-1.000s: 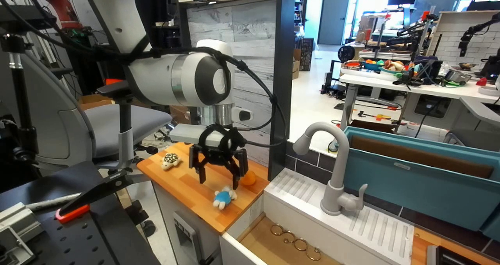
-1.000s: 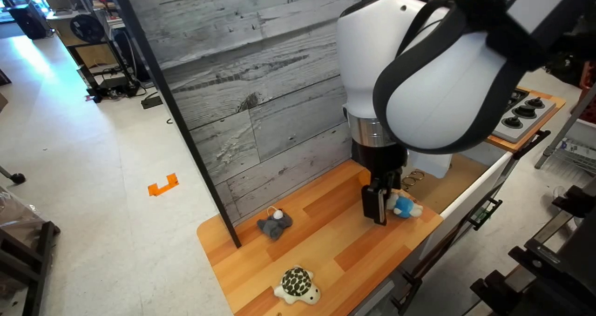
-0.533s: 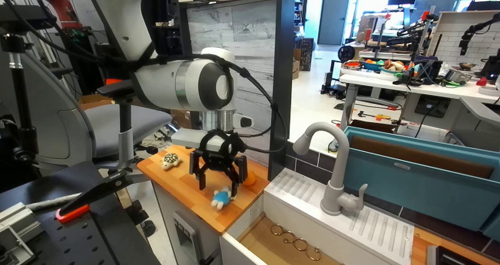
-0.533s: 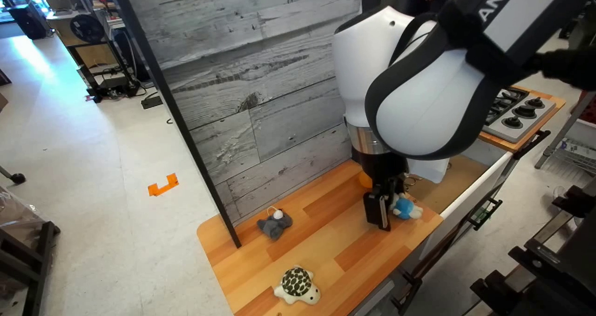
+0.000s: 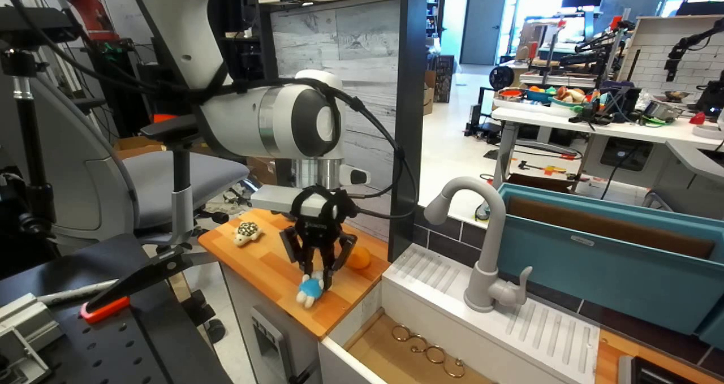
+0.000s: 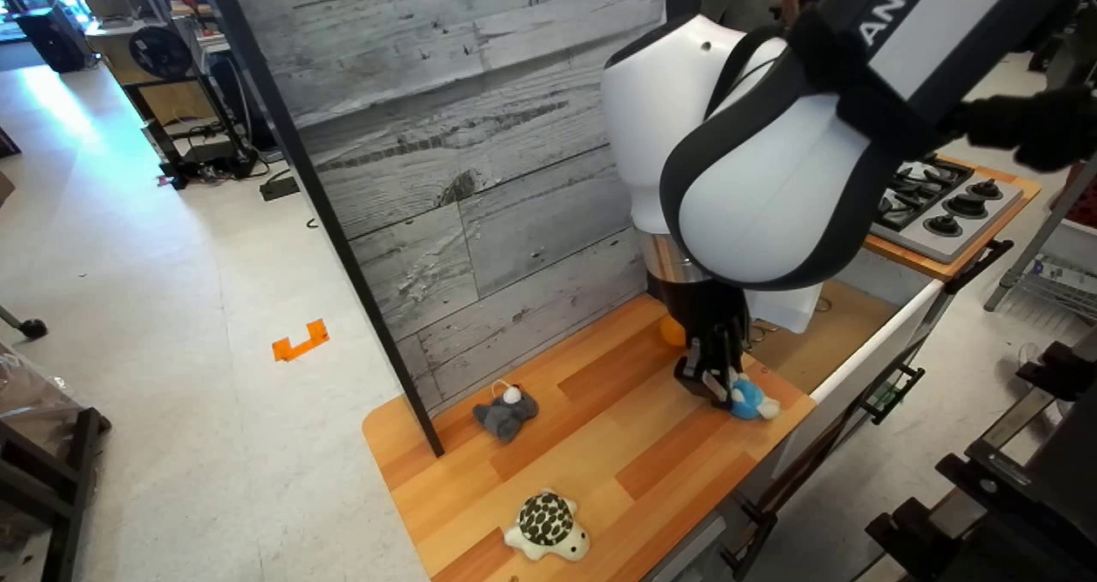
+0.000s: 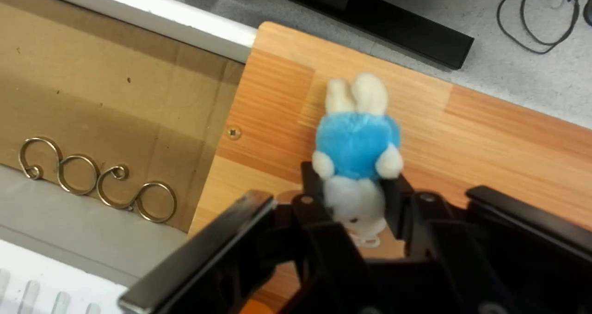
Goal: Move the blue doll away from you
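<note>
Gripper (image 7: 354, 180) clamped on doll (image 7: 357, 143), fingers partly closed, one each side of its head. Doll lies on counter (image 6: 591, 449) near a corner, feet pointing away from gripper. Orange ball (image 5: 360, 258) near gripper in both exterior views; turtle (image 6: 547, 522) and grey toy (image 6: 506, 414) well apart.

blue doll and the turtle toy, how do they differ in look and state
The blue doll has a plain bright blue body; the turtle toy has a dark-spotted shell. The blue doll's head sits in the gripper; the turtle toy lies apart from it. The blue doll is nearer the faucet than the turtle toy. Both look plush, with whitish limbs.
</note>
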Robot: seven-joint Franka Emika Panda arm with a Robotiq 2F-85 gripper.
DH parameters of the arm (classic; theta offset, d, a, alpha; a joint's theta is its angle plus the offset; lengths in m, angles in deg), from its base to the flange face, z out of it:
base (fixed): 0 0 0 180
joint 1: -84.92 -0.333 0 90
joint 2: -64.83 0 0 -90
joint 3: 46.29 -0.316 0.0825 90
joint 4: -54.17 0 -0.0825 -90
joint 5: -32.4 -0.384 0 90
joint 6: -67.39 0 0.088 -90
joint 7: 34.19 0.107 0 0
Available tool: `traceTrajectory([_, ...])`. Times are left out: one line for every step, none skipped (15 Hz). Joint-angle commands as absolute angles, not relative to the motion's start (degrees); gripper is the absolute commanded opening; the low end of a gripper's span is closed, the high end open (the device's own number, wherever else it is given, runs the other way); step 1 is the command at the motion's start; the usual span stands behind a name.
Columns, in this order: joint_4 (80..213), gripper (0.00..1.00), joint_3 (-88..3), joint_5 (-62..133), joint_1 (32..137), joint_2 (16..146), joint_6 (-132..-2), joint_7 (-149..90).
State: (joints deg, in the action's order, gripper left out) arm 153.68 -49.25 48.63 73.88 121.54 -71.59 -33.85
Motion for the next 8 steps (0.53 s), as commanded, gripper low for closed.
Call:
traceTrajectory([153.4,0.04,-48.4,47.8,72.2,120.3,-69.4,-33.4])
traceTrajectory([153.8,0.02,-48.4,48.0,72.0,119.8,-69.5,-33.4])
traceTrajectory([154.2,0.06,-48.6,48.0,71.9,119.2,-69.5,-33.7])
traceTrajectory([154.4,0.05,-48.7,48.0,71.8,118.7,-69.4,-33.7])
traceTrajectory([154.5,0.02,-48.9,48.0,71.5,118.1,-69.5,-33.8])
traceTrajectory([154.6,0.05,-49.1,48.0,71.4,117.6,-69.6,-34.0])
traceTrajectory([154.7,0.05,-49.3,48.0,71.1,117.1,-69.7,-33.9])
traceTrajectory([154.3,0.05,-49.4,48.0,70.8,116.9,-69.9,-33.9])
